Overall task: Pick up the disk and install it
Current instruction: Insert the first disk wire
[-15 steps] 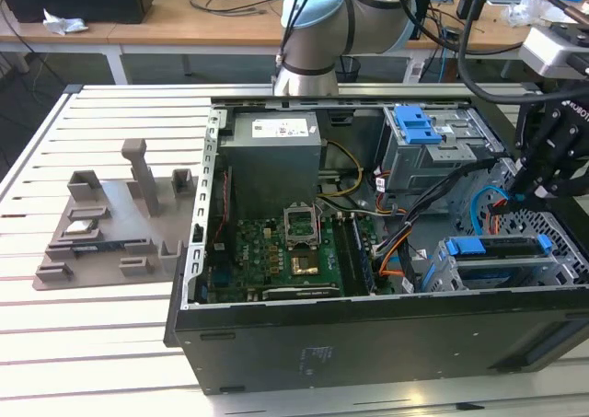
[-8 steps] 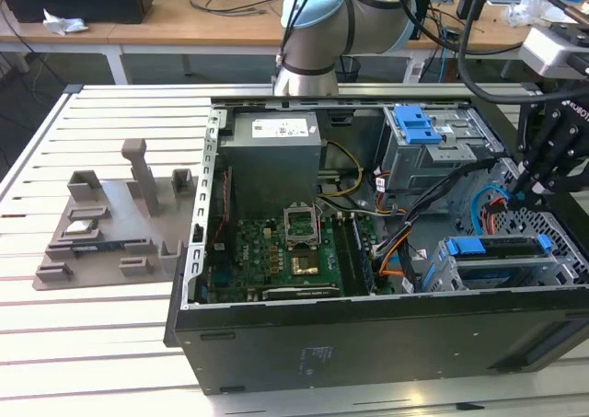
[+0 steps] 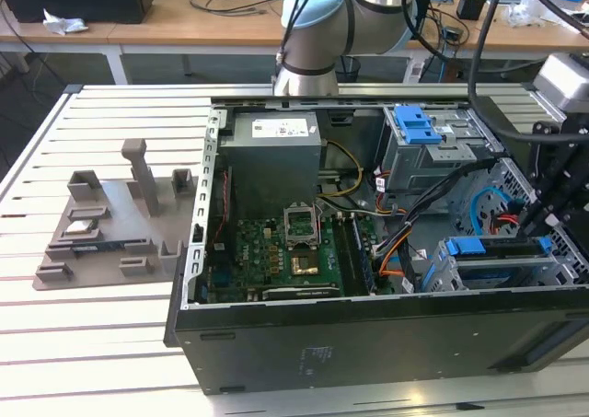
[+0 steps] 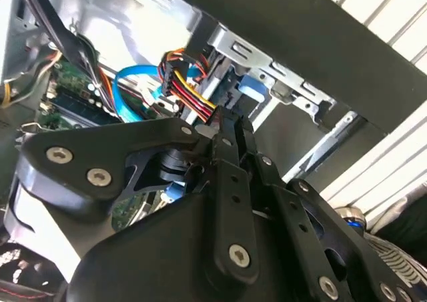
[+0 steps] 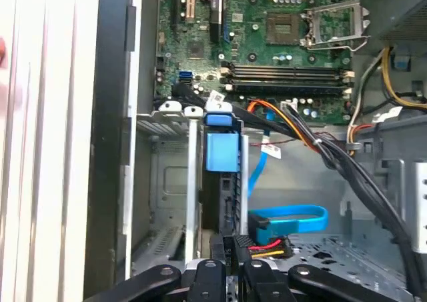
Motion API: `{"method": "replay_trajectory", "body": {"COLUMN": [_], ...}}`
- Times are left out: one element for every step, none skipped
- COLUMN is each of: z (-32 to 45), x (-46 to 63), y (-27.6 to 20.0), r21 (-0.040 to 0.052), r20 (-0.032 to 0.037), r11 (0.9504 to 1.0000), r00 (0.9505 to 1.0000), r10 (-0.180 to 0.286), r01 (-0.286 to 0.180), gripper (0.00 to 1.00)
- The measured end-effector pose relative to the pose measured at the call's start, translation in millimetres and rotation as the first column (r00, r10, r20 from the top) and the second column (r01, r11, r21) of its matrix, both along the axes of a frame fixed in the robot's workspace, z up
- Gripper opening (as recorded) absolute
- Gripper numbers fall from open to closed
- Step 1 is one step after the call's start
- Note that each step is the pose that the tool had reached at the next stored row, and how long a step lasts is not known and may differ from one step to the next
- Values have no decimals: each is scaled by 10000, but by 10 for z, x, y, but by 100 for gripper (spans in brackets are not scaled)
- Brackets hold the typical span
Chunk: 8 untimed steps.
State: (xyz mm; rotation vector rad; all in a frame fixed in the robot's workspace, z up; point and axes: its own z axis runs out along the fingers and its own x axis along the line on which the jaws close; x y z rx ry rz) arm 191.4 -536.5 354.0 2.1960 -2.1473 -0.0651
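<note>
My pincer [image 5: 230, 275] hangs low inside the open computer case [image 3: 368, 334], at the drive cage [image 3: 502, 270] near its front corner. Its fingers look drawn together, though I cannot tell what, if anything, they grip. The disk [image 5: 220, 175] stands edge-up in the cage bay directly beyond my fingertips, blue rail outermost. Farther off lies the motherboard [image 5: 267, 29].

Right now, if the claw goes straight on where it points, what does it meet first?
Probably the disk, standing on edge in the drive cage straight ahead of the claw in the first wrist view. Depth unclear; they may already touch.
</note>
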Motion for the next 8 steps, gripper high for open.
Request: {"method": "replay_trajectory", "body": {"z": [-10, -22, -35, -43, -52, -58, -66, -70], "x": [-2, -6, -12, -17, -20, -20, -21, -21], "y": [0, 0, 0, 0, 3, 9, 18, 27], "r21": [0, -2, -1, -1, -2, -1, 0, -1], "r20": [0, 0, 0, 0, 0, 0, 0, 0], "r11": [10000, 10000, 10000, 10000, 10000, 10000, 10000, 10000], "r00": [10000, 10000, 10000, 10000, 10000, 10000, 10000, 10000], "r10": [1, 1, 1, 1, 2, 3, 1, 0], "r01": [-1, -1, -1, -1, -2, -3, -1, 0], "gripper": [17, 17, 17, 17, 17, 17, 17, 17]}}
